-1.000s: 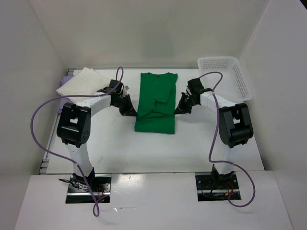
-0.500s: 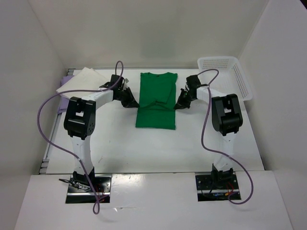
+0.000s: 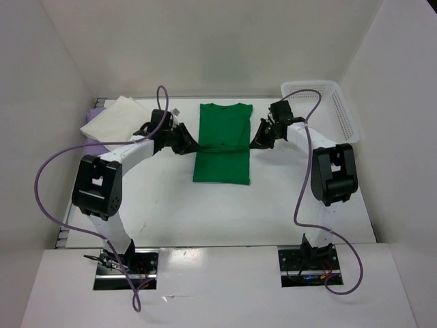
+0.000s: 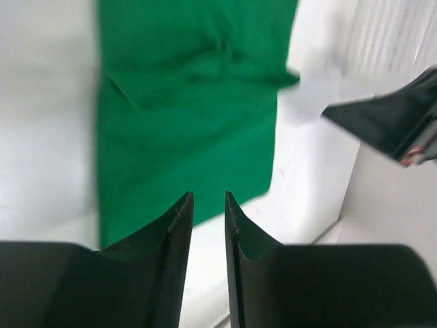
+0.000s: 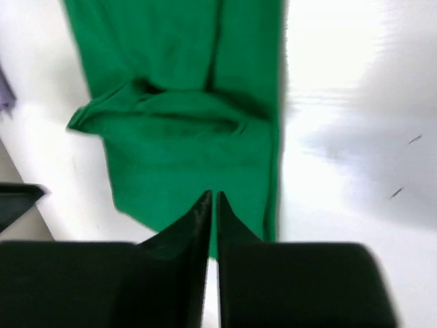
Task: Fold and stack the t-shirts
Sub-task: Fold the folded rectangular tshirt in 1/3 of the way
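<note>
Inspecting the left gripper (image 4: 208, 199) first: found jaws parted by a narrow gap, nothing between them, poised above the green t-shirt (image 3: 222, 147) near its left edge. Checked the right gripper (image 5: 212, 197) next: found fingers almost together, only a thin slit of light between, gripping nothing, held over the shirt's right edge. Confirmed from overhead both grippers flanking the garment at mid-length, just beside its edges; cannot tell whether touching cloth. Recorded green t-shirt lying flat at the centre of the table (image 3: 205, 212), collar toward the far wall, sleeves folded in across the body, forming a long narrow rectangle with a creased band across the middle. Logged cream t-shirt (image 3: 113, 117) folded at far left, resting on the lavender t-shirt (image 3: 99, 106), only purple edges visible. Noted white mesh basket (image 3: 345, 113) at far right corner, well apart from the shirts.
</note>
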